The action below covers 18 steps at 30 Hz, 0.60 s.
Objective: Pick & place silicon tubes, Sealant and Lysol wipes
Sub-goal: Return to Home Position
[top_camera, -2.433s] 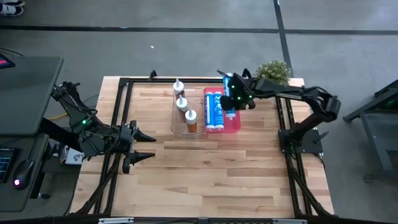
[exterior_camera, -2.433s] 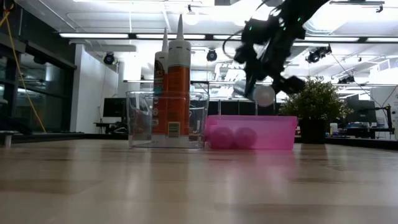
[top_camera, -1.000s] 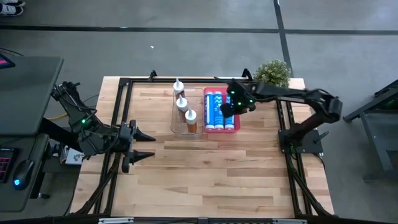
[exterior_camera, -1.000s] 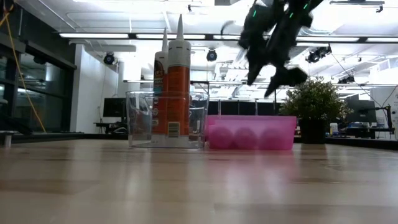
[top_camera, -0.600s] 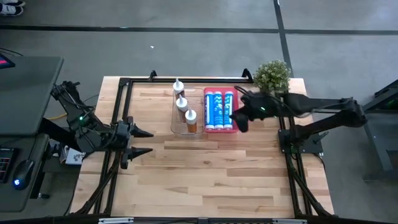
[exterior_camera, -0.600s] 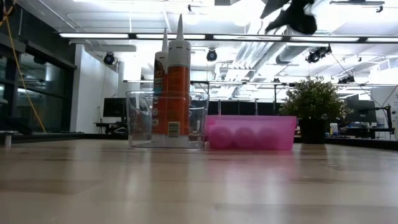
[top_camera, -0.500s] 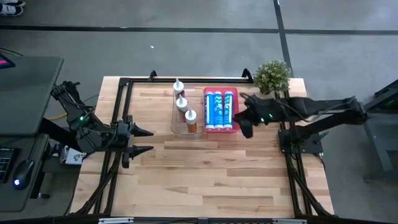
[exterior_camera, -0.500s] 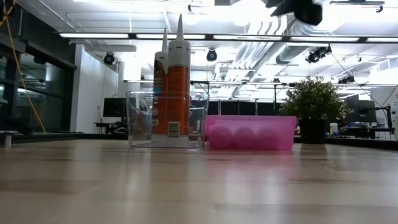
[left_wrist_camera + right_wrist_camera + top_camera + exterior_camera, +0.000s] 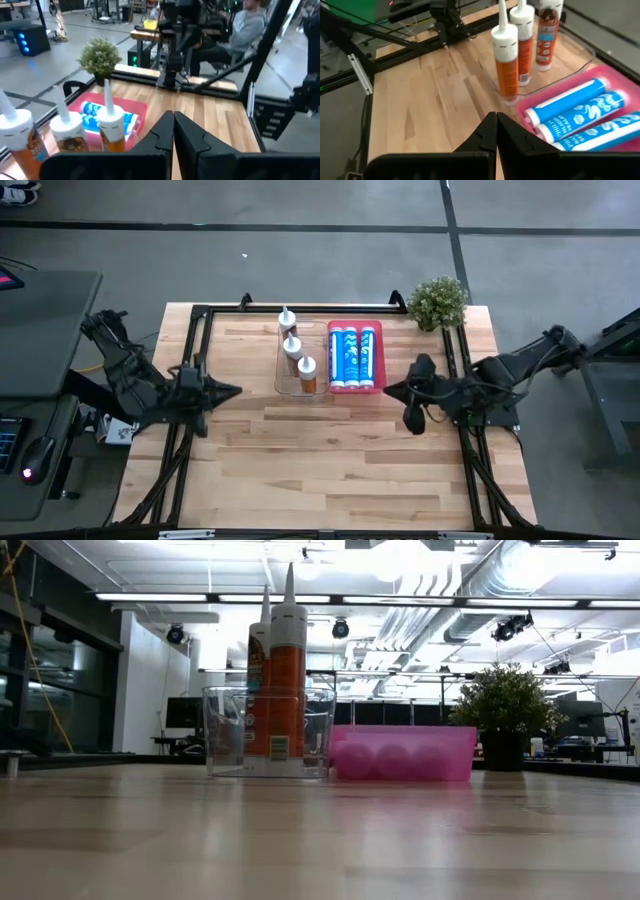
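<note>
Three blue tubes (image 9: 352, 357) lay side by side in the red bin (image 9: 356, 323). The right gripper (image 9: 496, 117), fingers pressed together on nothing, hung near that bin, on the side away from the clear bin (image 9: 280, 380) (which held the orange tubes (image 9: 293, 350)). The left gripper (image 9: 173, 117), fingers likewise closed, waited well apart from the red bin, beyond the clear one. A low swing home could clip the red bin's wall and shove it.

Robotics laboratory, open-plan, industrial fit-out. Evidence: exposed ceiling ducts (image 9: 480, 590) and strip lights (image 9: 160, 597); grey concrete floor (image 9: 300, 260) with marked lines; butcher-block table (image 9: 330, 460) inside black frame (image 9: 230, 309); desk monitors (image 9: 583, 718); seated person (image 9: 247, 22) among equipment.
</note>
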Motion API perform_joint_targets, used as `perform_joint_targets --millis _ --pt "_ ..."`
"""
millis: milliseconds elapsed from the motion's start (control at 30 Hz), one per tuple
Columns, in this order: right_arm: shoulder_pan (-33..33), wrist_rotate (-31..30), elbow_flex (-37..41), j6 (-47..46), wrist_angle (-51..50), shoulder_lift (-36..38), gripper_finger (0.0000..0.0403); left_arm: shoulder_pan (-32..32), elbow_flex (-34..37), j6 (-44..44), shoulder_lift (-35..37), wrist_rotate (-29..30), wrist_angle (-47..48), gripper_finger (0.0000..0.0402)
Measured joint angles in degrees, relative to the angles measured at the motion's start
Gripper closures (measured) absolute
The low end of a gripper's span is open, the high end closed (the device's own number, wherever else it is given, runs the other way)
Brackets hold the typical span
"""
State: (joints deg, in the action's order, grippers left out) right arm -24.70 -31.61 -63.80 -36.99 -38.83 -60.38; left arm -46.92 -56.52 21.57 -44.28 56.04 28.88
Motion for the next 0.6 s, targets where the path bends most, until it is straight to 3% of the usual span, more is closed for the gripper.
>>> perform_joint_targets --millis 167,367,600 --pt "-4.4 -7.5 0.0 -2.8 -3.7 1.5 0.0402 4.0 3.7 -0.5 5.2 -3.5 -1.2 0.0400" --pt "-9.2 -15.0 0.5 -5.1 -6.1 4.6 0.0402 10.6 13.9 -1.9 11.6 -10.0 -11.3 0.0401" --pt "-15.1 -21.7 13.8 -8.0 4.9 13.9 0.0402 16.4 26.8 -1.9 21.5 -17.1 -22.9 0.0401"
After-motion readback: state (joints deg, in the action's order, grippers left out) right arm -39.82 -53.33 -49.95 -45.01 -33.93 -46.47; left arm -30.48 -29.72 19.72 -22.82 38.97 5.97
